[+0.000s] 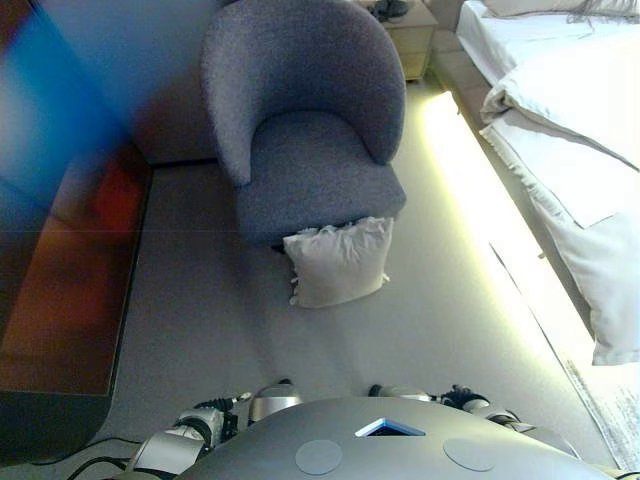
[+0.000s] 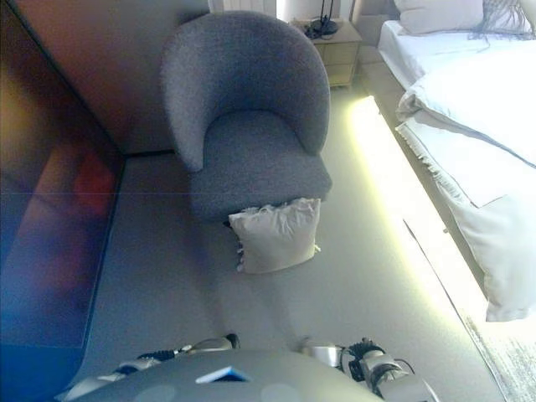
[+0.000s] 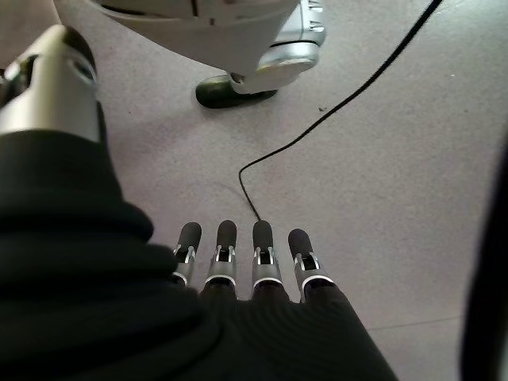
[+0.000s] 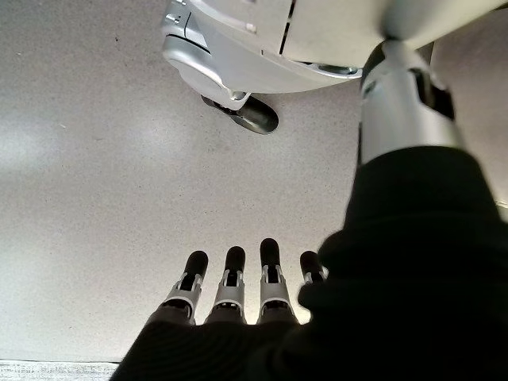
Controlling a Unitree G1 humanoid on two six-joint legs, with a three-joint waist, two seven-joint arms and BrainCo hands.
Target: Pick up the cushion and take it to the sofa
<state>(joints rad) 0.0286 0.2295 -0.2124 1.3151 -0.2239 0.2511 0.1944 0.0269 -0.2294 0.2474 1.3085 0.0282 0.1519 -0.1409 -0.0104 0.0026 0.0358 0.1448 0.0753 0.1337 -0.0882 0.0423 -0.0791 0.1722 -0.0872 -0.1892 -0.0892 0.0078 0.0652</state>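
A pale cushion [image 1: 339, 261] is standing on the grey carpet floor [image 1: 210, 330], leaning against the front of a grey upholstered tub armchair [image 1: 300, 120], its upper edge touching the seat front. Neither robot hand is touching it. The left robot hand [image 3: 238, 262] is hanging over the carpet with straight fingers [image 3: 225, 238], released and holding nothing. The right robot hand [image 4: 238, 282] is likewise hanging over bare carpet, fingers [image 4: 270, 252] straight and empty. A bed [image 1: 570, 130] with white bedding is lying to the right, and a nightstand [image 2: 335, 46] is standing beyond the armchair.
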